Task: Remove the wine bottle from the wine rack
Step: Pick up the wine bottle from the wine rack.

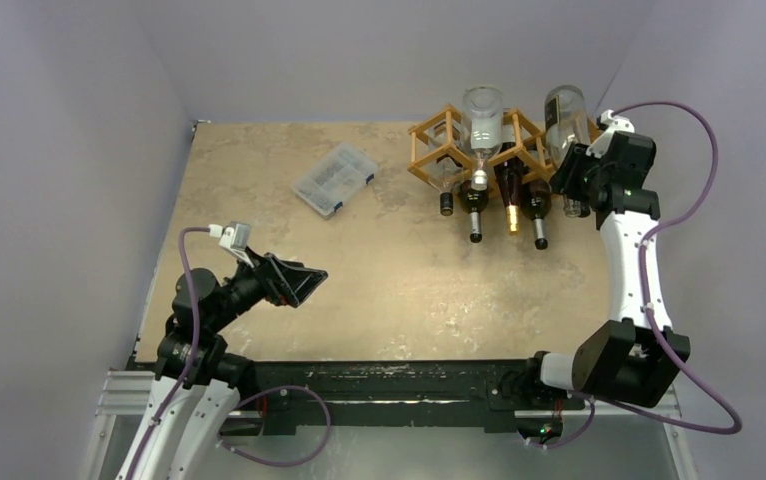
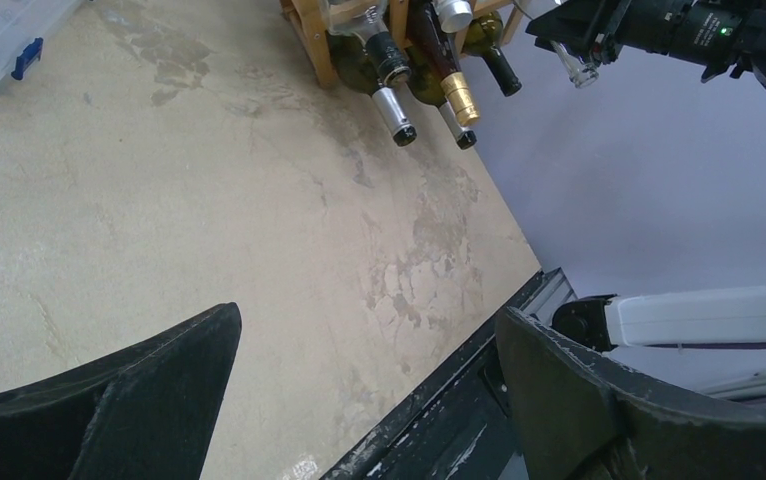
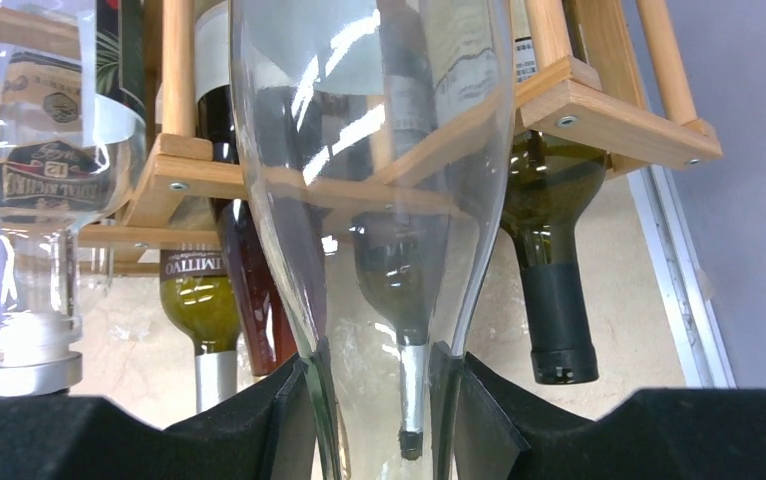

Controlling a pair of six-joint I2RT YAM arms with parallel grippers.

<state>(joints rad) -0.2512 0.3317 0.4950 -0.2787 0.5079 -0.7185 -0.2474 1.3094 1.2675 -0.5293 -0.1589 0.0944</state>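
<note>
Gripping the clear bottle (image 3: pixel 379 150) by its thin neck with the right gripper (image 3: pixel 379 395), black fingers (image 3: pixel 284 420) pressed on the glass from both sides. Seems to be the lift-off step: hold made, bottle not yet clear of the rack (image 3: pixel 609 110). From the top view, lying at the right end of the rack, fat end up and away, neck down toward the arm, with other bottles (image 1: pixel 507 195) packed in the cells beside it. Cannot tell whether resting on the wood or just above it

Hovering with the left gripper (image 2: pixel 369 340) wide open and empty, high over the table (image 2: pixel 209 200), well apart from the rack

Next, most likely: pull the neck back and up, slow and straight, away from the wood. Needs a firm squeeze against slipping on smooth glass. Needs care not to bump the dark-green bottle (image 3: pixel 549 250) just beside

Reading the labels: on a green bottle (image 3: pixel 197 300) behind, a dark label with pale letters looking like "IMITIVO", the start hidden. On the other clear bottle (image 3: pixel 49 130), a dark badge with small words, too blurry to read. No clear writing to read on the held bottle itself
</note>
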